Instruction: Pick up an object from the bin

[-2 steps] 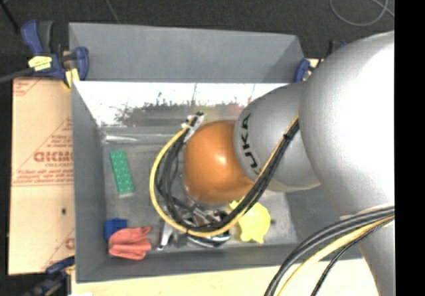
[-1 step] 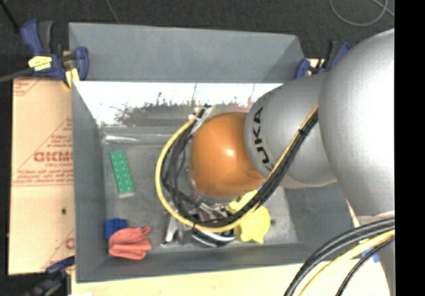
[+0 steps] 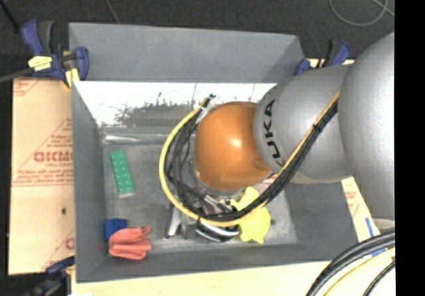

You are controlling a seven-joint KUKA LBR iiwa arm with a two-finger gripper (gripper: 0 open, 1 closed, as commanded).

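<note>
The gripper [image 3: 189, 220] sits low near the front of the bin [image 3: 87, 175], just beside a yellow thing [image 3: 257, 223]; whether it is spread or closed cannot be told.

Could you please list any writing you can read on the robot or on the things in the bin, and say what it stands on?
"UKA": on the grey arm, beside its orange cover; any letter before it is hidden.
No writing can be seen on the green studded block, the pink cloth or the yellow piece.
</note>
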